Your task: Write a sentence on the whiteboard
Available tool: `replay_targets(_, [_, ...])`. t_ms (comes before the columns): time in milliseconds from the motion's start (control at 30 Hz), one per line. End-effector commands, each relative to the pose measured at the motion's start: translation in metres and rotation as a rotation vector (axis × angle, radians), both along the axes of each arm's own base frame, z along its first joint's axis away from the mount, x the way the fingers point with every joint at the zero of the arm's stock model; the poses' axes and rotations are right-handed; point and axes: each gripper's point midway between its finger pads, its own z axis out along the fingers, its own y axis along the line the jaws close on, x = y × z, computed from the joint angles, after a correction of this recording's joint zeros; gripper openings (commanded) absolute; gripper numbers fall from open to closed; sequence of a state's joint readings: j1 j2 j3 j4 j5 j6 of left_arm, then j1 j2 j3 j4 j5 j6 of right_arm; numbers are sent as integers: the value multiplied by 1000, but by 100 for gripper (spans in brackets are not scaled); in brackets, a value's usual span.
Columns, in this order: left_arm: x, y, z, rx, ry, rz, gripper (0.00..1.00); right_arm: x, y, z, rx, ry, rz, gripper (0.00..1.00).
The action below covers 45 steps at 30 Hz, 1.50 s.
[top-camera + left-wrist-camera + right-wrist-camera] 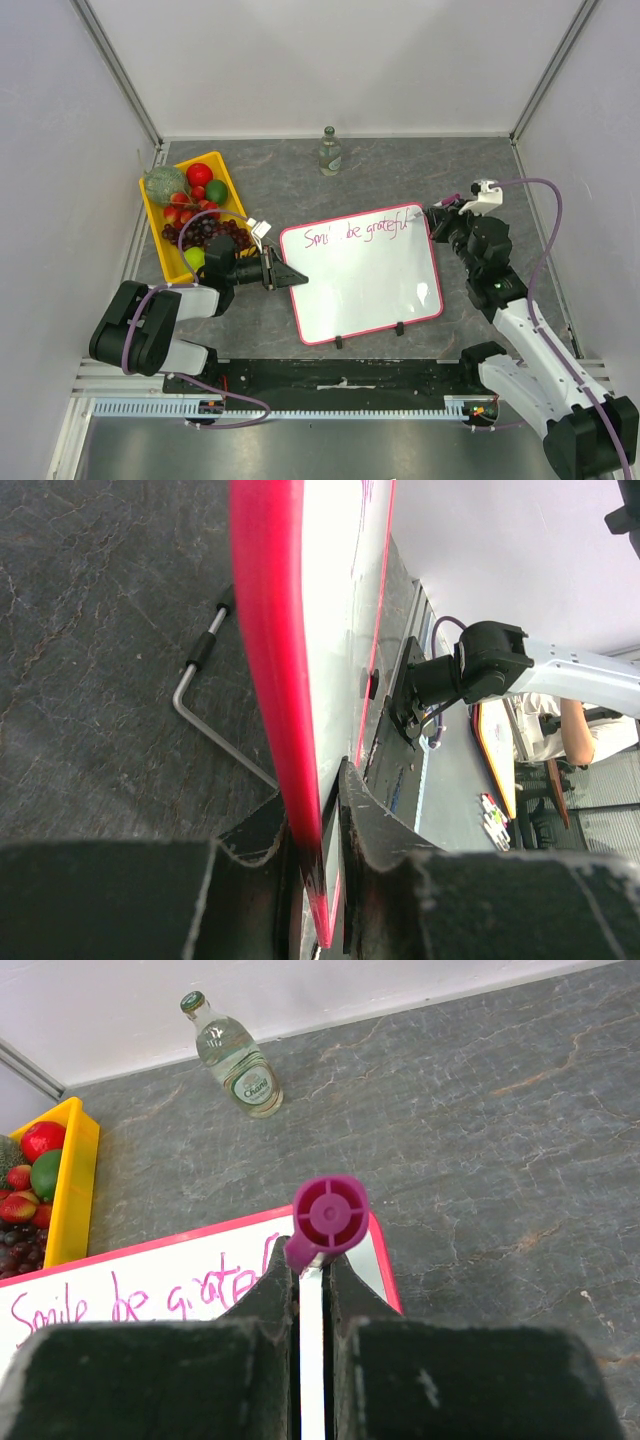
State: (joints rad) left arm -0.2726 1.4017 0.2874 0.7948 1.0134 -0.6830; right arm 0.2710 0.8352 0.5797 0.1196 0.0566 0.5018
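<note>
- Two grippers are at work on the whiteboard [365, 285], which lies at the middle of the grey table [480, 170] in the top view, its long sides running roughly from 9 to 3 o'clock and turned slightly anticlockwise.
- The left gripper [290, 275] reaches in from 9 o'clock. In the left wrist view its jaws are clamped on the board's pink-red rim [275, 680], one finger on each face of the edge.
- The right gripper [440, 215] sits at the board's 2 o'clock corner. Its jaws are closed tight on a marker [330, 1215] with a white barrel and a magenta end cap that faces the right wrist camera.
- The sentence [358, 230] runs in thin pink cursive along the board's 12 o'clock edge, from the 10 o'clock corner to near the 2 o'clock corner.
- From above, the first word is partly washed out. The right wrist view shows "Smile be grate" before the fingers hide the rest.
- The marker's lower end meets the board at the last letters of the line, though the tip itself is hidden.
- Two small black clips [338, 343] sit on the board's 6 o'clock edge.
- A bent metal rod [200, 695] is behind the board, on its underside, seen from the left wrist only.
- A yellow tray [150, 205] of fruit [199, 175] stands at 10 o'clock from the board, just beside the left gripper's wrist.
- A glass bottle [329, 152] stands upright at 12 o'clock, near the back wall and well apart from the board.
</note>
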Motion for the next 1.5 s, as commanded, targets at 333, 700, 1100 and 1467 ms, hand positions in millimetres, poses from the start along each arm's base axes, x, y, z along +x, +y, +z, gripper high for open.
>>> replay_targets(333, [-1, 2, -18, 60, -48, 10, 2, -12, -3, -20, -18, 58, 5, 0])
replay_targets(700, [-1, 2, -17, 59, -48, 10, 2, -17, -7, -24, -28, 65, -6, 0])
replay_targets(1100, [0, 2, -18, 60, -48, 15, 2, -18, -11, -11, -32, 39, -21, 0])
replay_targets(1467, [0, 2, -17, 60, -50, 13, 2, -9, -14, 17, -34, -14, -47, 0])
